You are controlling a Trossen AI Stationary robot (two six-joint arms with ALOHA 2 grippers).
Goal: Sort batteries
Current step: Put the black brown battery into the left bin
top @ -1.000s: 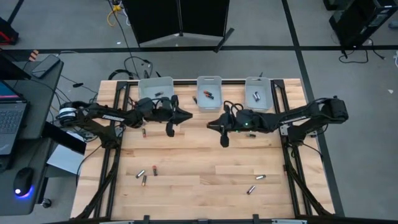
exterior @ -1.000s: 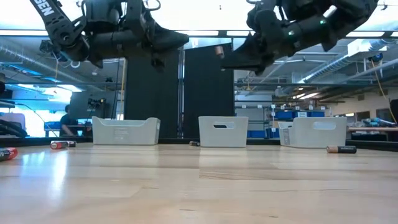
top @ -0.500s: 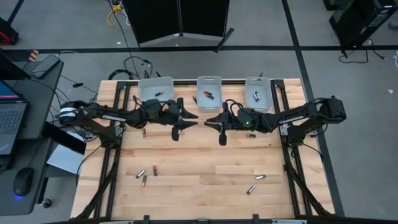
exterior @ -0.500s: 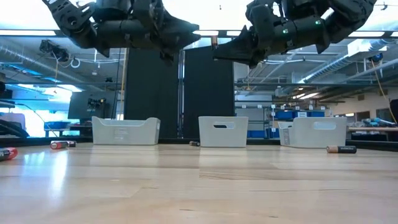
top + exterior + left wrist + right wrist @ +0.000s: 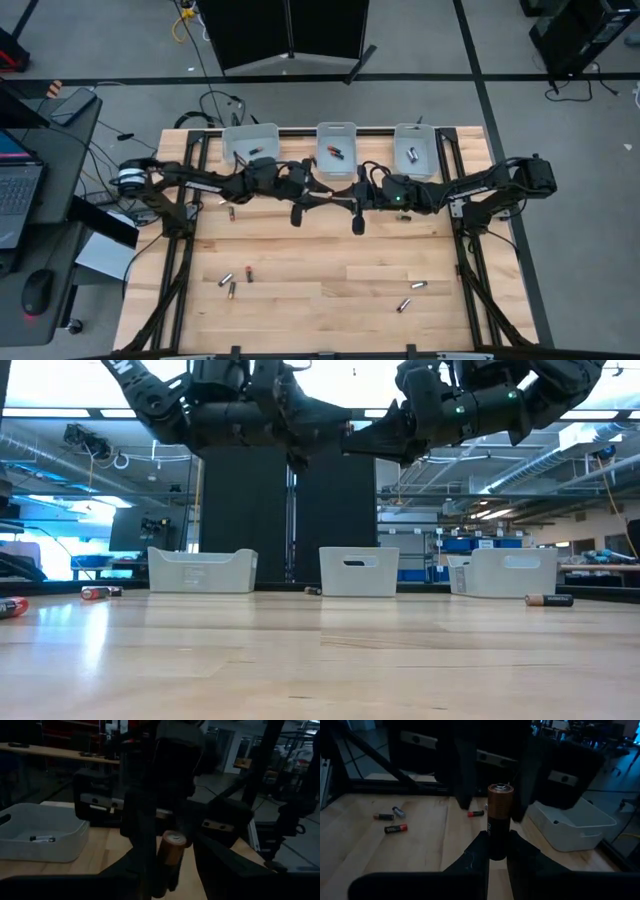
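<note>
A thick battery, black with a copper top, stands upright in my right gripper above the table's middle, in front of the centre bin. My left gripper is open and faces it from the left. Its two fingers stand on either side of the battery's copper end; I see no touch. In the high view the two grippers meet, left gripper against right gripper. Other batteries lie loose on the wood. My right gripper pinches the battery's black lower half between its two fingers. The fingers come in level from the table's right and lie across the battery. It is lifted clear of the table and stands upright, its copper end on top.
Three translucent bins line the far edge, each with a battery or two inside. Loose batteries lie near the left arm, at the near left and at the near right. Bare wood spans the middle.
My left gripper has moved toward the table's right, up to my right gripper, and its open fingers now flank the held battery. My right gripper has shifted slightly toward the left and kept its hold on the battery.
</note>
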